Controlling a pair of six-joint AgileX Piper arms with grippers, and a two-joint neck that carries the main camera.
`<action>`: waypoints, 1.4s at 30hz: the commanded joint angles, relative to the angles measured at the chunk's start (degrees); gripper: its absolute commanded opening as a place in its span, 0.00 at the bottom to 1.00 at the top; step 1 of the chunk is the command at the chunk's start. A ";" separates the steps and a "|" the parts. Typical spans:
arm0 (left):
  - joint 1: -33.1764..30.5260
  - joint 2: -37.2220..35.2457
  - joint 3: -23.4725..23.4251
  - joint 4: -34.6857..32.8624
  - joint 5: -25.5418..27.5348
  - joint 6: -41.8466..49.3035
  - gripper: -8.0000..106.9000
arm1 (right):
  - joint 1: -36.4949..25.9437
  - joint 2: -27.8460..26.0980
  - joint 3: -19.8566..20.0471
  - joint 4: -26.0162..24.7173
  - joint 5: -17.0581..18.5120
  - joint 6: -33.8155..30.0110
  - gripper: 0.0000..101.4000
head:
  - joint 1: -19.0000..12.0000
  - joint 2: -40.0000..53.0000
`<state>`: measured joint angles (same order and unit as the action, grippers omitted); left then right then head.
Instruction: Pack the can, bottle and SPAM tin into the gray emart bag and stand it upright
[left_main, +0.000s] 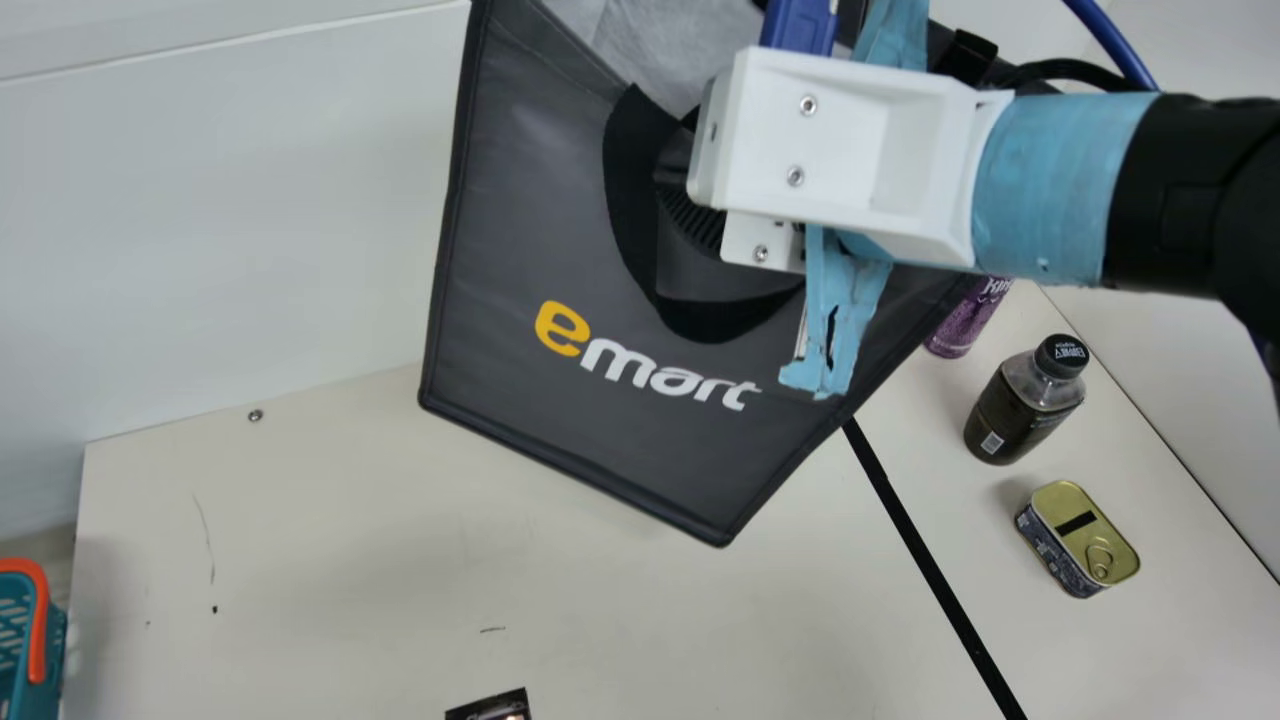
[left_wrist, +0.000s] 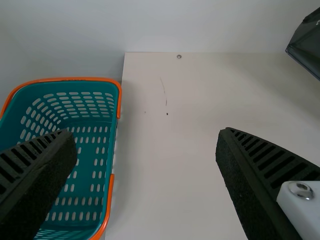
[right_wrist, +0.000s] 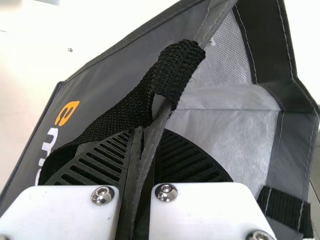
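Observation:
In the main view my right gripper (left_main: 690, 205) is at the rim of the gray emart bag (left_main: 520, 240), which hangs tilted with its mouth toward the top. The right wrist view has my right gripper (right_wrist: 140, 160) shut on the rim of the bag (right_wrist: 115, 60), beside the black handle; its silvery lining shows. On the table's right part lie apart a purple can (left_main: 962, 325), partly behind the arm, the dark bottle (left_main: 1012, 415), upright, and the SPAM tin (left_main: 1078, 540). My left gripper (left_wrist: 147, 160) stands open with nothing between its fingers.
A teal basket (left_wrist: 112, 165) with orange handles stands at the table's left end, close to my left gripper. A small black item (left_main: 490, 708) is at the main view's bottom edge. A black strip (left_main: 930, 560) crosses the cream table (left_main: 330, 560), with a white wall behind.

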<state>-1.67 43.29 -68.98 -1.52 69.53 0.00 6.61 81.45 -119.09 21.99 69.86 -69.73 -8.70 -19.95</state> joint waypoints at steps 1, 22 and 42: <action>0.00 0.00 0.00 0.00 0.00 0.00 0.85 | 0.81 -0.80 0.76 -0.44 0.04 0.36 0.00 | -1.30 -0.05; 0.00 0.00 0.00 0.00 0.00 0.00 0.85 | 5.96 -6.77 14.26 -2.85 0.04 3.43 0.00 | -1.30 -0.05; 0.00 0.00 0.00 0.00 0.00 0.00 0.85 | 10.54 -9.17 22.13 -2.64 0.04 7.69 0.00 | -1.30 -0.05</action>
<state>-1.67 43.29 -68.98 -1.52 69.53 0.00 16.93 72.38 -97.15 19.52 69.90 -62.23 -8.61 -19.86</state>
